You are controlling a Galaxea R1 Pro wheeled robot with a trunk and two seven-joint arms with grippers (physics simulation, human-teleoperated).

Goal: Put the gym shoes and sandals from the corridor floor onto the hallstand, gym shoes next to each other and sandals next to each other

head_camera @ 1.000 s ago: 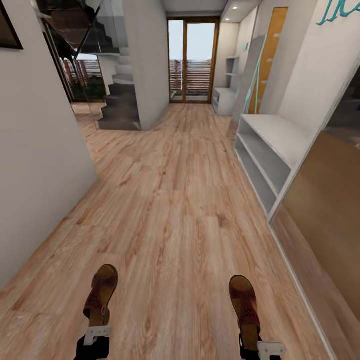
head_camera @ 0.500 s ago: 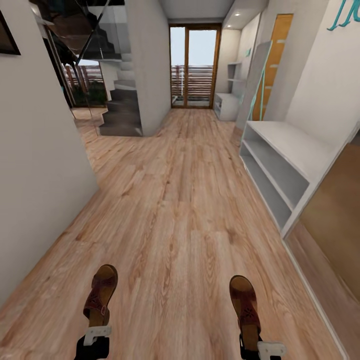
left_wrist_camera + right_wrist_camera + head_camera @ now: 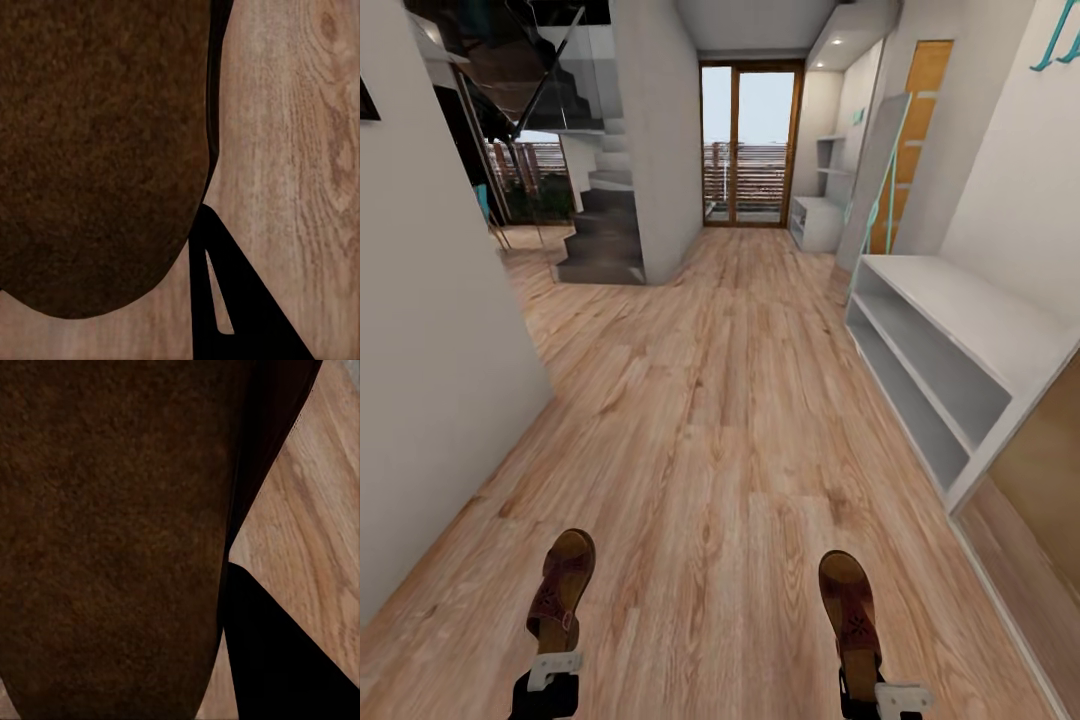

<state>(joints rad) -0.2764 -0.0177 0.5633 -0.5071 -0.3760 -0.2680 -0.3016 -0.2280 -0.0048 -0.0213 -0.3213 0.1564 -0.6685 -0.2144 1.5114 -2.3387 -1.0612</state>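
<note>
Altogether two sandals were carried above the corridor floor: the left end effector grasped one sandal, the right end effector grasped the other sandal; the hallstand stood close ahead on the right.

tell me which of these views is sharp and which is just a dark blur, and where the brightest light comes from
Head view: sharp, wide-angle, walls leaning outward; brightest at the glass door down the corridor, with the left sandal and right sandal evenly lit. Left wrist view: a dark brown sole up close, soft, beside sharp floor grain. Right wrist view: likewise dim, the sole nearly textureless.
</note>
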